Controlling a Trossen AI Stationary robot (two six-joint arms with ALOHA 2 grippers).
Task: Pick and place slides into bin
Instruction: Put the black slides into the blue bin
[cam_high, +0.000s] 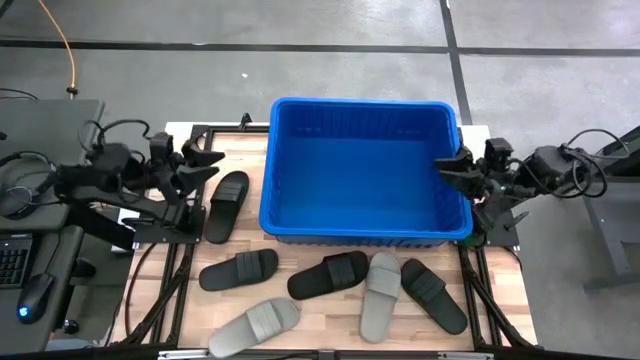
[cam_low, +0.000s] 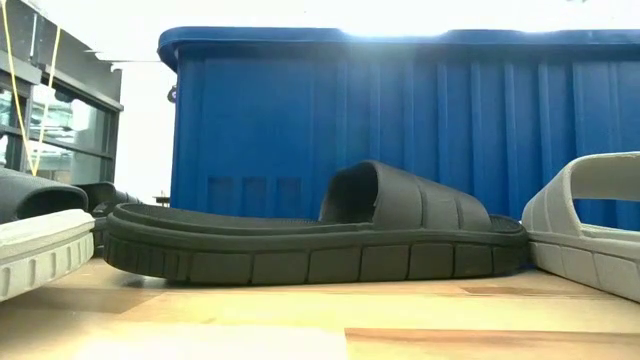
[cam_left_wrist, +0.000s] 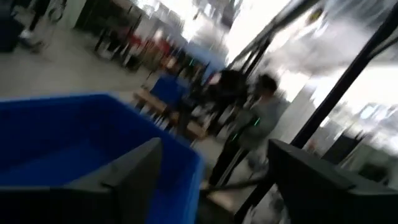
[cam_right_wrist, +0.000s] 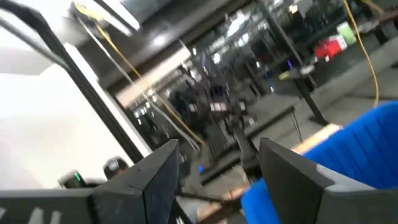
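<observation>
Six slides lie on the desk (cam_high: 300, 322) outside the empty bin (cam_high: 366, 110). The nearest black slide (cam_high: 227, 205), long axis parallel to the bin's left wall, sits just beside the released, empty left hand (cam_high: 207, 163); the right hand (cam_high: 452, 167), also released and empty, hovers at the bin's right rim. The low view shows another black slide (cam_low: 310, 235) in profile against the bin wall, parts of other slides beside it, and neither hand.
</observation>
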